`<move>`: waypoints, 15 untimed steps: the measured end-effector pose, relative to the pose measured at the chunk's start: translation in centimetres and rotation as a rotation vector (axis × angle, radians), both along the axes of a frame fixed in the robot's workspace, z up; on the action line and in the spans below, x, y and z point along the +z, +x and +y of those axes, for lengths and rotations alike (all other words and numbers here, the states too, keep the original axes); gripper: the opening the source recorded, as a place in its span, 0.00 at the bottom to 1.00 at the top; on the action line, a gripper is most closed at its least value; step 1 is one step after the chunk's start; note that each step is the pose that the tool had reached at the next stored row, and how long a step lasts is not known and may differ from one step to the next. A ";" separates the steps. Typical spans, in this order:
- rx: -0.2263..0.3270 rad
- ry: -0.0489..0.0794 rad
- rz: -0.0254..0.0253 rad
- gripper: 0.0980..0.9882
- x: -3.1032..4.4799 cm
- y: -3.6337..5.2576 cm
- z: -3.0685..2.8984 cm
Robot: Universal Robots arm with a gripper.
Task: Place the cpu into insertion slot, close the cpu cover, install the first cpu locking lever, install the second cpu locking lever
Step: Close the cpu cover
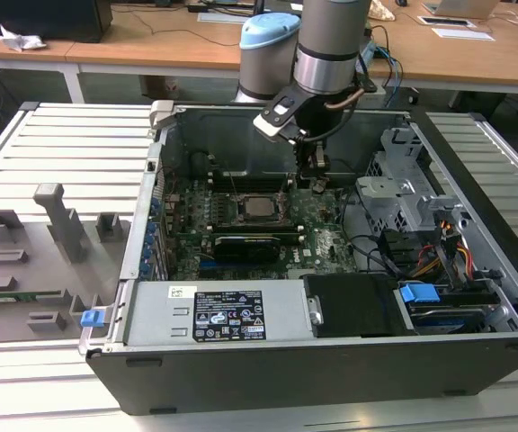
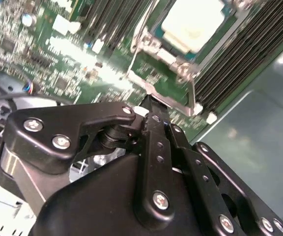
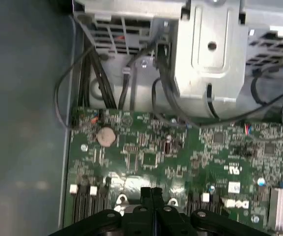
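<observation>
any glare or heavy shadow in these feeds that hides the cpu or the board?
Second wrist view: glare washes the cpu top almost white, and a bright patch blooms on the green board. Exterior view: the case interior sits in shade, cpu dull grey but visible. First wrist view: fairly even light, one glare spot on the board near the gripper.

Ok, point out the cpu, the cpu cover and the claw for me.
cpu (image 2: 193, 22): second wrist view, middle of its pale metal top.
cpu cover (image 2: 156, 45): second wrist view, silver frame edge beside the cpu.
claw (image 3: 151, 192): first wrist view, where the black fingertips meet.
</observation>
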State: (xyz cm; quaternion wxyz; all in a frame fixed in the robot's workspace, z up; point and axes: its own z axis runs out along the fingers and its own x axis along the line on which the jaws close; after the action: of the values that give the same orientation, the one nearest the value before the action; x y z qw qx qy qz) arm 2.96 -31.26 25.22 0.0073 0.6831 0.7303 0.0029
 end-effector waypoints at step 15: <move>0.000 0.000 -0.0001 0.01 -1.09 -3.61 0.12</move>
State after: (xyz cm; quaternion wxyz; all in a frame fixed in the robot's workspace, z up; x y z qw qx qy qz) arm -0.65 -31.14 24.13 0.0073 0.6831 0.7303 0.0029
